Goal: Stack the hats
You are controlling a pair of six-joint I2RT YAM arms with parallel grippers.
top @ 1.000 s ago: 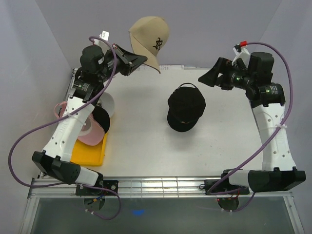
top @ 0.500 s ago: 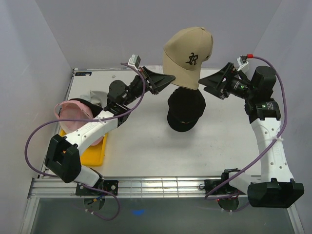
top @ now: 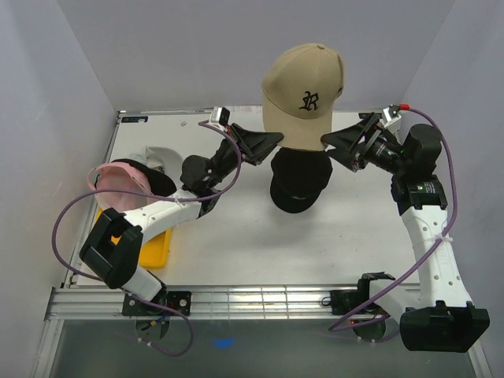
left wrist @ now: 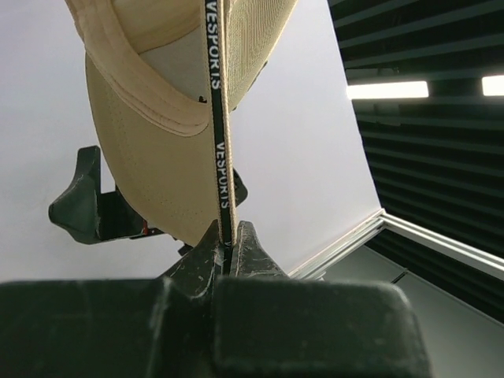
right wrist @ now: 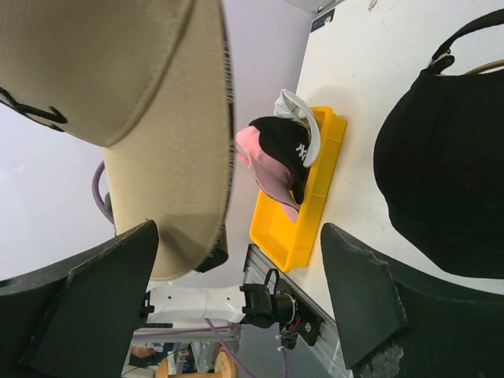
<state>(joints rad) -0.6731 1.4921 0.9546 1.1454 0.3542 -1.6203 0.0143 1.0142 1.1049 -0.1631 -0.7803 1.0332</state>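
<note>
The left pincer is clenched on the edge of the tan cap's brim, its two fingertips pressed together over the dark binding strip, so the cap hangs upward and away from it with the underside of the brim facing the wrist camera. From above, this pincer holds the tan cap over the far middle of the bench, crown up, with its dark embroidered monogram facing the camera. The right pincer stands released just beside the other side of the brim, jaws spread wide; in its own view the fingers flank the brim without gripping it. Directly below lies the black cap on the bench, and the tan cap seems to hang clear of it, though the overhead angle makes that gap hard to judge. Well apart at the left edge sits the yellow tray, carrying the pink cap, the black cap with a white logo and the white cap bunched together.
</note>
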